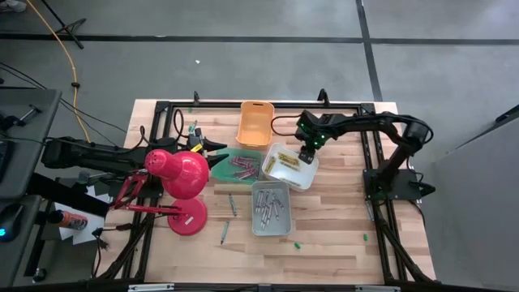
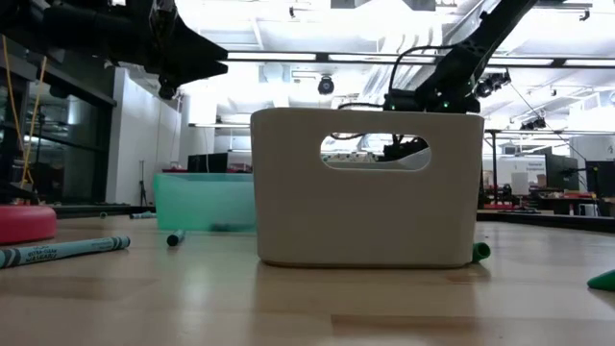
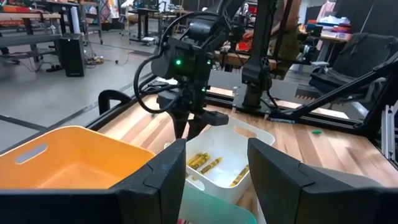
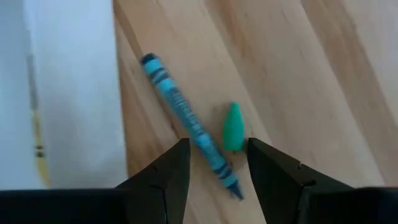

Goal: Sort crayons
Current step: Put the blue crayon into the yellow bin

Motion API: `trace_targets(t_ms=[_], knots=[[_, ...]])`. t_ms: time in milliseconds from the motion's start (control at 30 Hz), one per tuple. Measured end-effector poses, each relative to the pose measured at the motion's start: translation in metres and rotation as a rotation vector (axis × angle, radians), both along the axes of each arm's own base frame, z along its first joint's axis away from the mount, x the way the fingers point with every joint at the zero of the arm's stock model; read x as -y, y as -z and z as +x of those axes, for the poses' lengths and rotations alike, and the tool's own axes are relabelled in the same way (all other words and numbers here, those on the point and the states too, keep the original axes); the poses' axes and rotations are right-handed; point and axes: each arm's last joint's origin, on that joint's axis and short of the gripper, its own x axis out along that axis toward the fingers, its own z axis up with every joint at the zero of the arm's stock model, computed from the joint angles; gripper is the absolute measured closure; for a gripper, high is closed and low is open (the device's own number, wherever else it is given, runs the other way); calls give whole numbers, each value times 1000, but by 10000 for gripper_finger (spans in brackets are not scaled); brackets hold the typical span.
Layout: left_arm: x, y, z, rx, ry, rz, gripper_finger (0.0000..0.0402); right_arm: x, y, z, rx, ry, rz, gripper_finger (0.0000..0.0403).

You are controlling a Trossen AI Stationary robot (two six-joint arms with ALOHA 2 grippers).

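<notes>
Taking the white bin (image 1: 302, 180) as the anchor, the right gripper (image 4: 217, 146) is just off its far-right edge, pointing down at the wood. Its fingers are spread and not clamping anything. A blue crayon (image 4: 186, 121) lies flat on the table right beside the bin wall, with its lower end running in between the fingertips. A green speck (image 4: 232, 127) sits just next to it. From overhead the arm hides that crayon completely.

Inside the white bin are yellow crayons (image 3: 202, 162), though part of the pile is cut off by the left gripper (image 3: 216, 149). That one hovers on the bin's left side over the green bin (image 1: 229, 154), jaws apart and empty. A red lamp (image 1: 182, 174) covers part of that arm from above.

There are pink crayons (image 1: 241, 168) in the green bin and grey crayons (image 1: 270, 204) in the grey bin (image 1: 272, 231), which is just in front of the white one. The orange bin (image 1: 255, 123) is behind and to the left, and there's nothing in it. Two loose crayons (image 1: 232, 204) lie on the wood left of the grey bin. From table height the grey bin blocks the white one.
</notes>
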Motion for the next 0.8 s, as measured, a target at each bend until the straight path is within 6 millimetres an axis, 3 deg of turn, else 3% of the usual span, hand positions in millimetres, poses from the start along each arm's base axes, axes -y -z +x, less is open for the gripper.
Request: trace_targets(t_ms=[300, 700, 800], knots=[[0, 0, 0, -2, 0, -1, 241, 3, 2, 4, 0, 64, -55, 250], [0, 0, 0, 4, -2, -24, 241, -4, 15, 11, -69, 95, -100, 299], [0, 0, 0, 4, -2, -24, 241, -4, 15, 10, -79, 129, -113, 331]])
